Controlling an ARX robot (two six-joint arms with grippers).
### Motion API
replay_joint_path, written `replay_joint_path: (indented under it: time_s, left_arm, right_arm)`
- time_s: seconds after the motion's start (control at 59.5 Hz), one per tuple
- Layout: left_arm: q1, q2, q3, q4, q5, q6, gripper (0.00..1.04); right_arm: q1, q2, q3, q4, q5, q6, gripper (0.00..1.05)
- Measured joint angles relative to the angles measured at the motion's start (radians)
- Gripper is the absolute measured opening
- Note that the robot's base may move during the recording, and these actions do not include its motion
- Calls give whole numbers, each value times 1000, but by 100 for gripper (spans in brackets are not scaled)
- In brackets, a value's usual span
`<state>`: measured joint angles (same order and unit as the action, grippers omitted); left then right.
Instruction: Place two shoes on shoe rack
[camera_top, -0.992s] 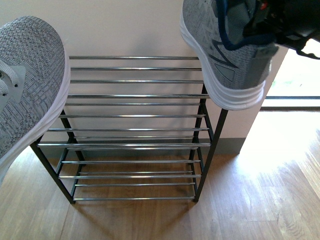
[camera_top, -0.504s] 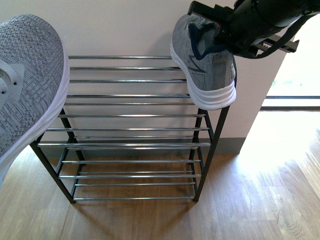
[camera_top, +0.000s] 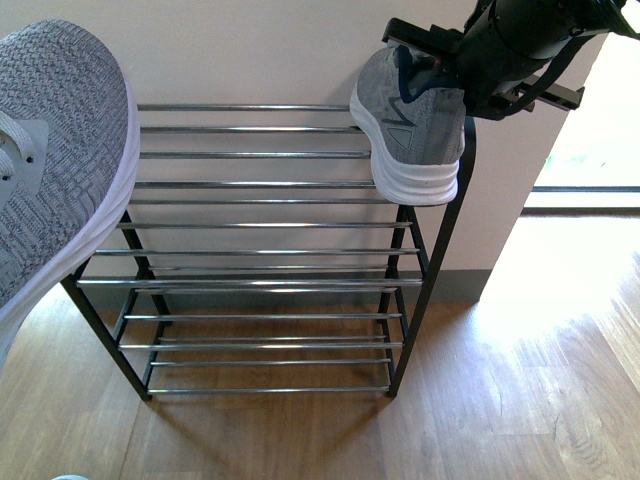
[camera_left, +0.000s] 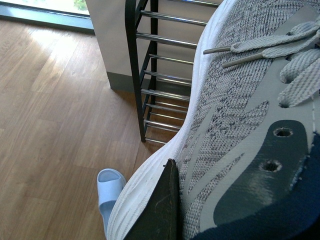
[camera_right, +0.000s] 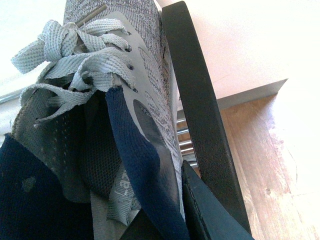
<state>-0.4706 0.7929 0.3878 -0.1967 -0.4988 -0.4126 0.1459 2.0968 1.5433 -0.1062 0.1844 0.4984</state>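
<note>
Front view: wood plank floor (camera_top: 500, 400), pale wall (camera_top: 250, 50) with a grey skirting (camera_top: 462, 287); a bright glazed opening (camera_top: 590, 150) at the right throws glare over the boards beside it. The rack (camera_top: 260, 184) stands on the floor against the wall; black frame, chrome bars running left to right in several tiers; every tier below the top shows only bare bars.

Right-held shoe (camera_top: 415, 130): at the right end of the top tier, above the rack's right front post; heel towards the camera, toe towards the wall, so its long axis lies across the bars; white sole down and turned a little left; whether the sole touches the bars cannot be told. The right gripper (camera_top: 465, 65) is clamped on the heel collar; in the right wrist view one black finger (camera_right: 200, 115) lies along the outside of the shoe, beside the navy lining.

Left-held shoe (camera_top: 60, 150): close to the camera at the left edge, in the air in front of the rack's left side; toe up, long axis steeply tilted, sole facing right towards the rack, laces to the left. The left gripper (camera_left: 167, 200) is clamped on it; one black finger presses its side, the other is hidden.

Left wrist view: a pale blue slide (camera_left: 107, 192) lies on the floor, partly hidden behind that shoe's sole.
</note>
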Motion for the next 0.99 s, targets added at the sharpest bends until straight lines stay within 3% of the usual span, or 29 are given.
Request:
replay_joint_path:
  time_s: [0.151, 0.252, 0.437, 0.689, 0.992]
  left_arm:
    - [0, 0, 0, 0, 0, 0, 1]
    - [0, 0, 0, 0, 0, 0, 1]
    - [0, 0, 0, 0, 0, 0, 1]
    - [0, 0, 0, 0, 0, 0, 1]
    - [0, 0, 0, 0, 0, 0, 1]
  right_arm:
    - [-3, 10, 7, 4, 6, -1, 1]
    - [-9, 10, 6, 39, 2, -10, 22]
    - [-18, -31, -40, 87, -3, -46, 51]
    - [-42, -213, -212, 198, -108, -127, 97]
    - [-93, -527, -527, 394, -286, -224, 96]
